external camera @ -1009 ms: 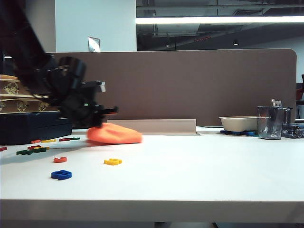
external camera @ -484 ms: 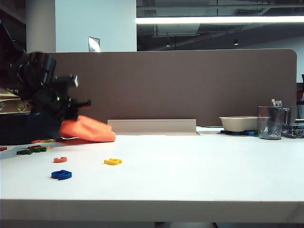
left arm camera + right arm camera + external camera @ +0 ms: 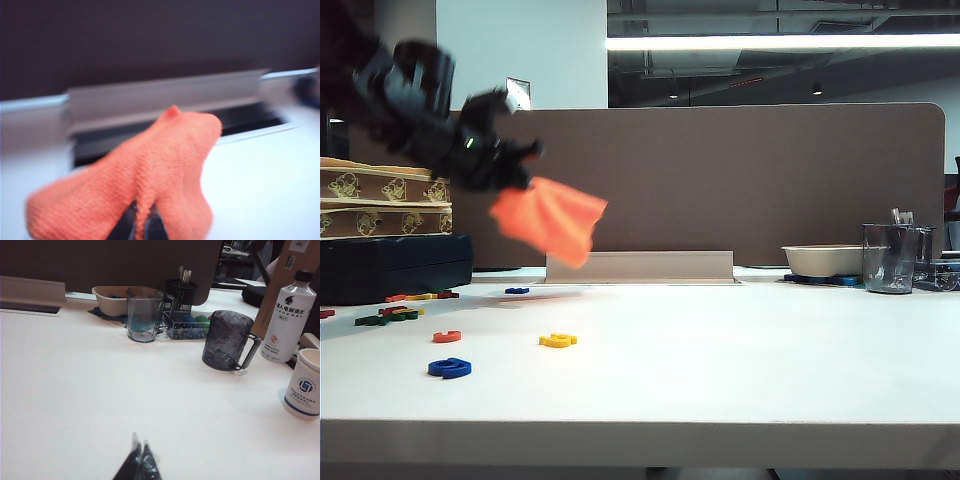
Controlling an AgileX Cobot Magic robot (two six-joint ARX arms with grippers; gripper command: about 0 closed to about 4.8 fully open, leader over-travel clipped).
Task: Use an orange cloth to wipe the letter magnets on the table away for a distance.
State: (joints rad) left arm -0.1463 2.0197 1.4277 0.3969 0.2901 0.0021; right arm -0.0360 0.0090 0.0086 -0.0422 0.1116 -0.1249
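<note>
My left gripper (image 3: 508, 158) is raised above the back left of the table (image 3: 720, 350), shut on the orange cloth (image 3: 550, 220), which hangs in the air clear of the surface. In the left wrist view the cloth (image 3: 150, 170) drapes over the shut left gripper (image 3: 143, 220) and hides most of it. Letter magnets lie on the table: a blue one (image 3: 450, 368), a yellow one (image 3: 558, 340), a red one (image 3: 447, 336), a small blue one (image 3: 517, 291) and a mixed cluster (image 3: 390, 315) at the far left. My right gripper (image 3: 139, 442) is shut and empty over bare table; it is out of the exterior view.
Stacked cartons (image 3: 380, 190) on a black case (image 3: 390, 270) stand at the left. A brown divider (image 3: 740, 180) runs along the back. At the right are a beige bowl (image 3: 820, 260), a clear cup (image 3: 888, 258), a grey mug (image 3: 227, 340), a bottle (image 3: 290, 315) and a paper cup (image 3: 305, 390).
The left gripper dragged the cloth leftward along the table's back, then lifted it off the surface. A small blue letter now shows where the cloth lay. The right gripper's motion cannot be told.
</note>
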